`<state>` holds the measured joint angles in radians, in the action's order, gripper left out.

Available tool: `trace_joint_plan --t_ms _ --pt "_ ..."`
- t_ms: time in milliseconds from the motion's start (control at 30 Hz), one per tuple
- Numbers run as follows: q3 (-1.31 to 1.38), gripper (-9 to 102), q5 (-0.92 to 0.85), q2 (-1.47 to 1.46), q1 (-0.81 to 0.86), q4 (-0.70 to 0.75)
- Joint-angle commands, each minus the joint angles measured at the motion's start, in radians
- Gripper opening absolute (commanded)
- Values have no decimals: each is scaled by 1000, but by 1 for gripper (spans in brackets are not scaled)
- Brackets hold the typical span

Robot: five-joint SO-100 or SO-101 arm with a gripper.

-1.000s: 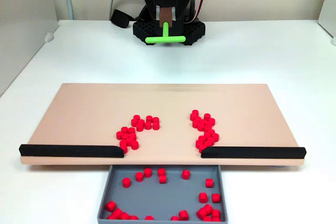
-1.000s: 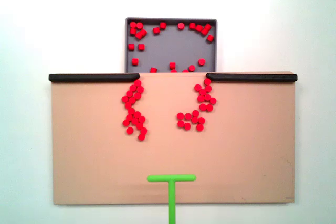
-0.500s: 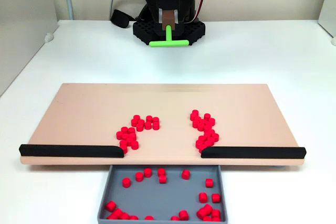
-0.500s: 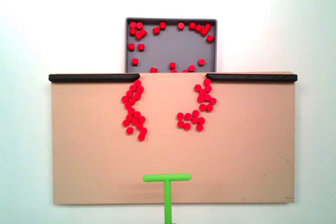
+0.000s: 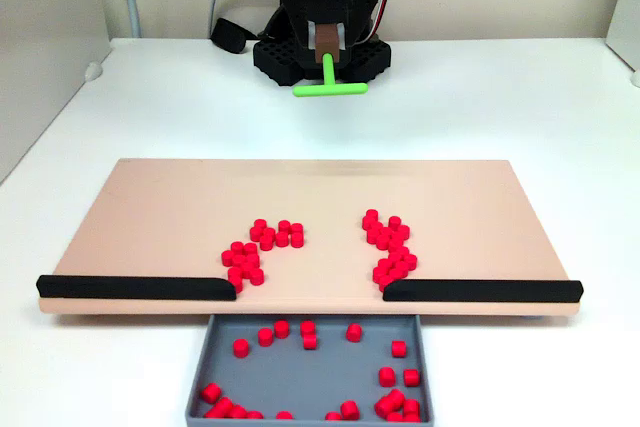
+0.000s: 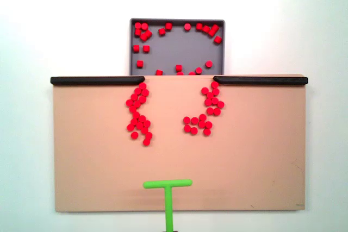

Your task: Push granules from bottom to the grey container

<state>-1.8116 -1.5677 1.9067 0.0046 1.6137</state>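
Red granules lie in two loose clusters on the beige board, one left [image 5: 250,255] [image 6: 139,115] and one right [image 5: 390,247] [image 6: 205,110], both close to the gap between the black strips. More granules sit inside the grey container [image 5: 320,372] [image 6: 176,50], which is tucked under the board's edge at that gap. My gripper [image 5: 325,47] hangs beyond the board's far edge, shut on the stem of a green T-shaped pusher [image 5: 329,87] [image 6: 167,184]. From above, the crossbar hovers over the board's lower edge, well short of the granules.
Two black strips [image 5: 135,287] [image 5: 480,290] run along the beige board's [image 5: 150,207] edge beside the container. The arm's black base [image 5: 290,62] stands behind the board on the white table. A grey wall panel [image 5: 40,37] borders the left side.
The pusher has shifted sideways: rightward in the front-facing view, leftward in the view from above. It also sits slightly lower in the front-facing view. The granules have not moved.
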Motion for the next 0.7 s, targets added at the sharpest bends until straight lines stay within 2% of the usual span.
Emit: trace_joint_plan --t_ms 0,233,367,667 --pt "28 0 -15 -5 12 -5" --pt "15 0 -18 -15 37 -6" --pt "-46 0 -8 6 41 -120" --pt "-129 0 -43 8 63 -202"
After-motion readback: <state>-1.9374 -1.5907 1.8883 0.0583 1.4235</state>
